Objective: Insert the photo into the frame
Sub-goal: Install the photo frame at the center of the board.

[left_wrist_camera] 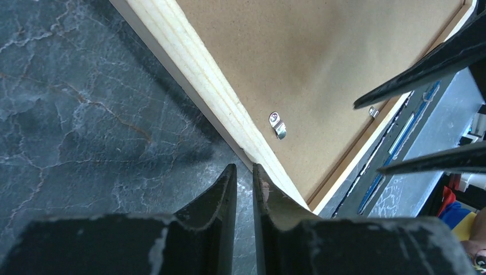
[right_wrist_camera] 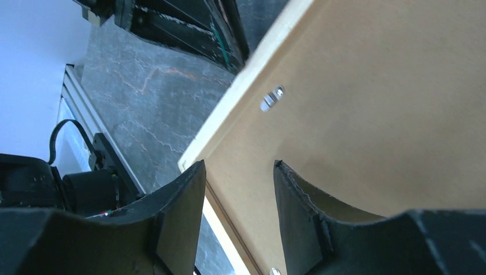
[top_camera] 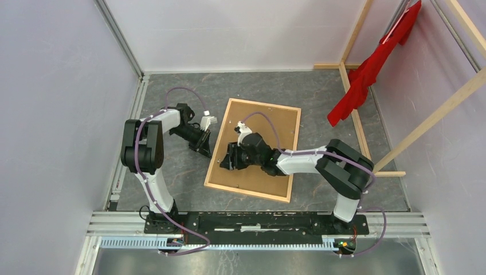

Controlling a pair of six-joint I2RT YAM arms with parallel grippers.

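The frame [top_camera: 246, 192] of light wood lies face down in the middle of the table, with the brown backing board [top_camera: 275, 129] filling it. The photo is not visible in any view. My left gripper [top_camera: 205, 152] is at the frame's left edge, low over the table; in the left wrist view [left_wrist_camera: 243, 169] its jaws are nearly together with nothing between them, beside the wooden rim [left_wrist_camera: 200, 74] near a metal turn clip [left_wrist_camera: 278, 125]. My right gripper [top_camera: 228, 159] is open and empty over the board's left part [right_wrist_camera: 238, 166], near the rim [right_wrist_camera: 252, 69] and a clip [right_wrist_camera: 271, 98].
A red cloth [top_camera: 372, 69] hangs on a rack of long wooden beams [top_camera: 435, 114] at the right. White walls close the left and back sides. A metal rail [top_camera: 258, 220] with the arm bases runs along the near edge.
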